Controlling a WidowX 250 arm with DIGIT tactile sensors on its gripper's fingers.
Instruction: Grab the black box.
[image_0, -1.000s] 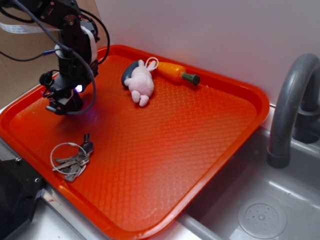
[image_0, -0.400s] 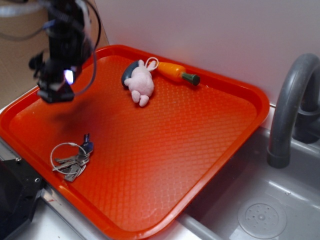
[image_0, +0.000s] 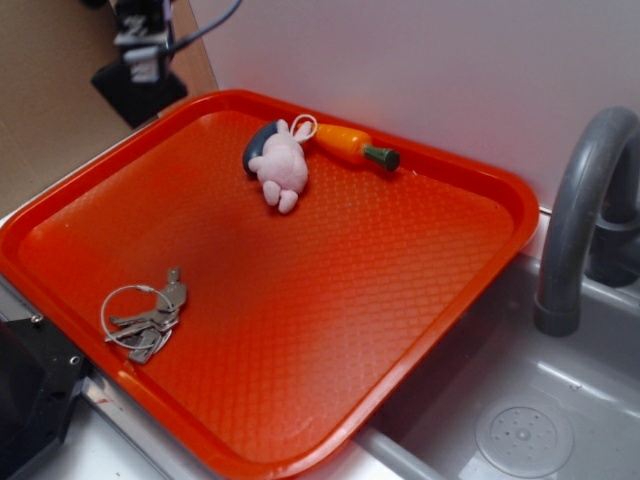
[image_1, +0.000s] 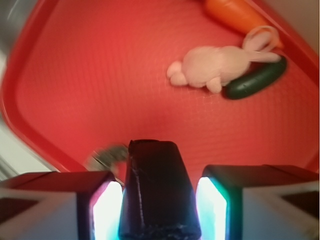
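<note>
Hand (image_1: 160, 200) seen lifted high over the orange tray's (image_0: 480, 290) left rear corner, pinching the black box (image_1: 157, 190) upright between lit pads (image_1: 105, 207); box clear of the surface, apparently gripped snugly on both long sides, so grab judged essentially done; keys (image_0: 145, 315) lying at front left of the tray, untouched; further right, pink bunny (image_0: 283, 165) resting against a dark oval thing (image_0: 258, 145), carrot (image_0: 350, 143) just beside near the back rim; grey faucet (image_0: 580, 210) and sink at far right, well apart.

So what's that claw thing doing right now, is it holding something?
Gripper: closed on the black box, lifted above the orange tray.
</note>
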